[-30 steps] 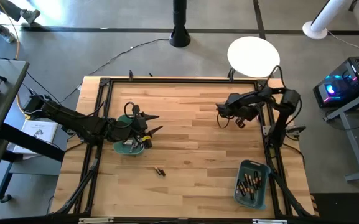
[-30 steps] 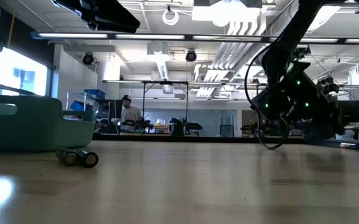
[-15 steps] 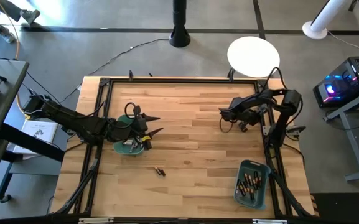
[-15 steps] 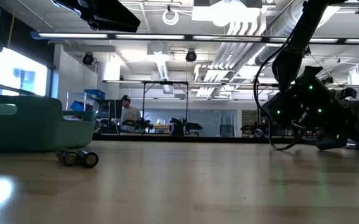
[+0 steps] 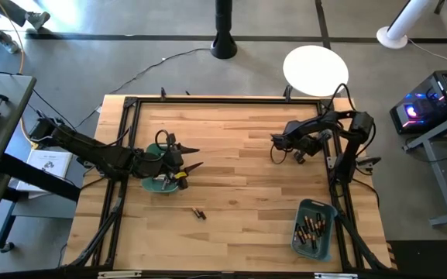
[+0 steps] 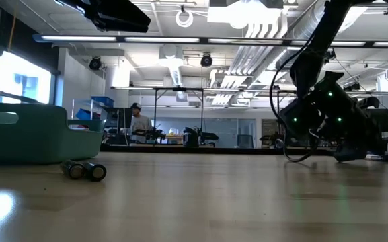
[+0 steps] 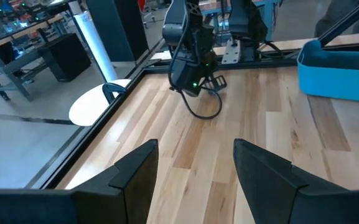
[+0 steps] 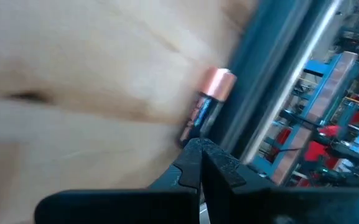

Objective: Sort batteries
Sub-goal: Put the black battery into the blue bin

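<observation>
Evidently a copper-capped battery (image 8: 205, 106) lying on the bench (image 5: 238, 178) against the dark frame rail (image 8: 272, 81) is being approached by the right hand (image 8: 201, 163), fingers together, which should be parted and lowered astride the cell before closing.

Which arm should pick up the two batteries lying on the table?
Left. Its open hand is nearer the two batteries; the right hand already seems to be reaching for another battery.

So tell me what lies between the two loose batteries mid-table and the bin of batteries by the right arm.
Nothing but bare wood. In the high view, the stretch from the two loose batteries to the teal bin is open tabletop.
</observation>
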Controlling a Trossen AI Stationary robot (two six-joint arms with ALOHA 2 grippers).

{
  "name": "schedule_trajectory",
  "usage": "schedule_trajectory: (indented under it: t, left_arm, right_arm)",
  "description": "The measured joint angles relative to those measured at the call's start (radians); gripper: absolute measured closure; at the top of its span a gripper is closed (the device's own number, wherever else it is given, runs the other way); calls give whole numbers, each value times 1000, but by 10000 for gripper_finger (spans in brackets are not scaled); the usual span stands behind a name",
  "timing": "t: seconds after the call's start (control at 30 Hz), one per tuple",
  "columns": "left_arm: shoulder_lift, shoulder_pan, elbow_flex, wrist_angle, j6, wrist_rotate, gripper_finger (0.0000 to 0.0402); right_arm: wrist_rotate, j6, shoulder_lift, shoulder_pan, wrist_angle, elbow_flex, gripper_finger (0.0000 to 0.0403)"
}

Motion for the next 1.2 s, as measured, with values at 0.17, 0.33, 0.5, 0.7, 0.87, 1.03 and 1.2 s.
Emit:
schedule_trajectory:
  t: [0.17,0.33,0.5,0.7,0.87,1.03,1.2]
  left_arm:
    - [0,0,0,0,0,-1,202]
    - [0,0,0,0,-7,-4,202]
    - [0,0,0,-1,-8,-4,202]
    - [0,0,0,-3,-11,-4,202]
    - [0,0,0,-2,-10,-4,202]
    - [0,0,0,-1,-10,-4,202]
    - [0,1,0,0,-10,-4,202]
  right_arm:
    - [20,17,1,65,-145,106,403]
    - [75,13,0,127,-222,201,403]
    - [28,-23,-52,105,-146,180,389]
    - [-26,-99,-224,22,36,61,297]
    - [-112,-108,-420,-58,147,-34,212]
    - [-250,-132,-552,-180,353,-164,191]
    - [-284,-125,-569,-265,466,-238,204]
